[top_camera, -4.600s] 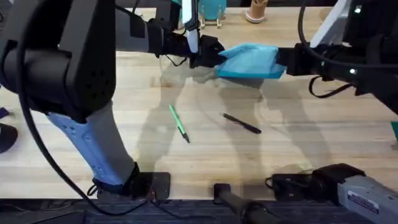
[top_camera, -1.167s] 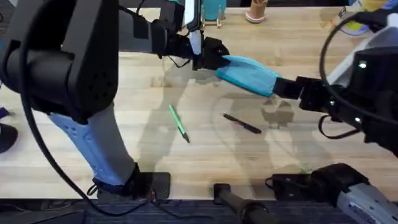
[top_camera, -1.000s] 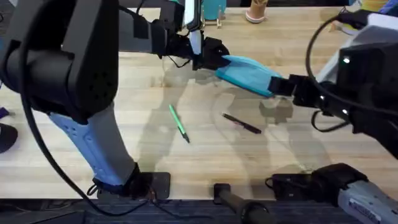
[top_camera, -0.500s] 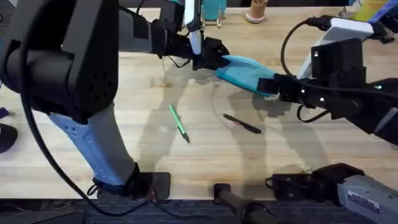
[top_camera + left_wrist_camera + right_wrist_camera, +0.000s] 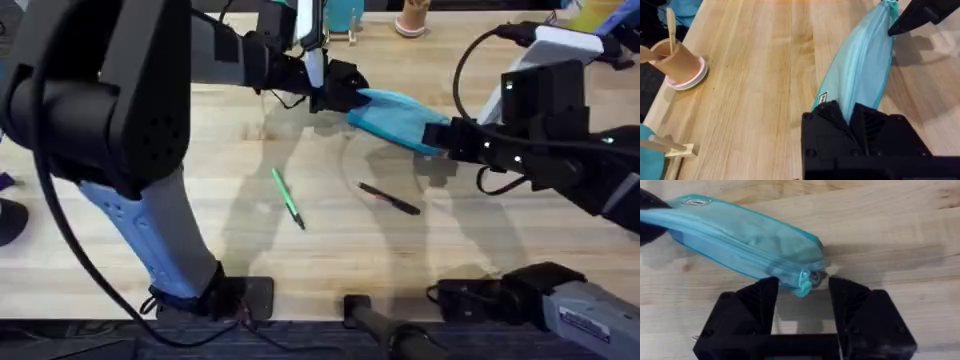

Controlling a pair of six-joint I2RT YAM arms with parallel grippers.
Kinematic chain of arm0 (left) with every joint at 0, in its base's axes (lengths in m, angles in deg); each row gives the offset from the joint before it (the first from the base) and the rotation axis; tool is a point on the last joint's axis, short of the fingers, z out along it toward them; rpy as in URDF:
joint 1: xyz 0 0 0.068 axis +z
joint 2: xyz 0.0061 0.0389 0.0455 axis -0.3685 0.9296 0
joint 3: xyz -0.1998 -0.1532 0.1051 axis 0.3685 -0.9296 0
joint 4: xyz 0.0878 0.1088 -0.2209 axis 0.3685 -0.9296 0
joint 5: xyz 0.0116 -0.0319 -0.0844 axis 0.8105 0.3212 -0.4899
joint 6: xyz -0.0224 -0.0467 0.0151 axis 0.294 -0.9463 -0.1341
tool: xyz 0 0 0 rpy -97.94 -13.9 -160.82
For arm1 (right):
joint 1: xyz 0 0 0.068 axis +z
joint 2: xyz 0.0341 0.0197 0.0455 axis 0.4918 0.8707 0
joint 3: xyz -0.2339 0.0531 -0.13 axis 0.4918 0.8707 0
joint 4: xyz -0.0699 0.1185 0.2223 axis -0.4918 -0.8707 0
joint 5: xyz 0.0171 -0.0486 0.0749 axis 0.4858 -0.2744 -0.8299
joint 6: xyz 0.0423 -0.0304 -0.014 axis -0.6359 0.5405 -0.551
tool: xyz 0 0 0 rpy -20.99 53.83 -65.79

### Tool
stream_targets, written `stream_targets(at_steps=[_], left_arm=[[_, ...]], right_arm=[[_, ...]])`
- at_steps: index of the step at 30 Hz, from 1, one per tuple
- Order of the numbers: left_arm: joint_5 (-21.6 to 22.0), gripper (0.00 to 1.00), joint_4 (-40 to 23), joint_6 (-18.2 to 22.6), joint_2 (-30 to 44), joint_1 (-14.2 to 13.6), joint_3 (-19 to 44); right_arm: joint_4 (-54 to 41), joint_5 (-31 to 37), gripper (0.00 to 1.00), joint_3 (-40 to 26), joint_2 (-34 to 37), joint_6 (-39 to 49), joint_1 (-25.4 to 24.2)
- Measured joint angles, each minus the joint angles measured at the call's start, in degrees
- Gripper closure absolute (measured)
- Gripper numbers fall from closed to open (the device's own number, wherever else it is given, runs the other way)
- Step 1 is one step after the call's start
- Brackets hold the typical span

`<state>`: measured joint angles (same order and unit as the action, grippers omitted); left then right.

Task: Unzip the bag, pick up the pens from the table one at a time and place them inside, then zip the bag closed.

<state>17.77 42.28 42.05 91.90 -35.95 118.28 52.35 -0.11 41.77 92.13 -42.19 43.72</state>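
The teal-blue bag point(image 5: 395, 113) is held off the table point(image 5: 216, 226), sagging toward its right end. My left gripper point(image 5: 335, 90) is shut on the bag's left end; in the left wrist view its black fingers point(image 5: 832, 125) pinch the fabric of the bag point(image 5: 860, 65). My right gripper point(image 5: 437, 133) is at the bag's right end, open, its fingers point(image 5: 762, 297) on either side of the zipper pull point(image 5: 804, 281) without closing on it. The green pen point(image 5: 287, 198) and the black pen point(image 5: 390, 198) lie on the table in front of the bag.
A brown paper cup point(image 5: 680, 62) on a pink saucer stands at the back edge, also seen from overhead as the cup point(image 5: 411, 18). A teal object point(image 5: 345, 15) stands beside it. Bare wood lies between the pens and the arm bases.
The right gripper let go of the bag's right end, swung out to the right, then came back to that end. The bag sagged from flat. The left arm and both pens stayed put.
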Motion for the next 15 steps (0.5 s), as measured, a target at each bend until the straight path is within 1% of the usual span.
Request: stream_targets(at_steps=[2,3,5,6,12,15], left_arm=[[0.00,0.958,0.00,0.00,-0.01,0.00,0.01],[0.00,0.958,0.00,0.00,0.00,0.00,0.02],[0.00,0.958,0.00,0.00,-0.02,0.00,0.02],[0.00,0.958,0.00,0.00,0.00,0.00,0.00],[0.00,0.958,0.00,0.00,0.00,0.00,0.00],[-0.02,0.958,-0.02,0.00,0.00,0.00,0.01]], right_arm=[[0.00,0.00,0.402,0.00,0.00,0.00,0.00],[0.00,-0.02,0.439,0.00,0.00,0.09,0.00],[0.00,-0.17,0.587,0.00,0.00,-0.05,0.11],[0.00,-0.20,0.630,0.00,0.00,-0.04,0.20],[-0.07,-0.17,0.731,0.00,0.00,-0.02,0.20],[-0.32,-0.02,0.808,0.00,0.00,-0.02,0.20]])
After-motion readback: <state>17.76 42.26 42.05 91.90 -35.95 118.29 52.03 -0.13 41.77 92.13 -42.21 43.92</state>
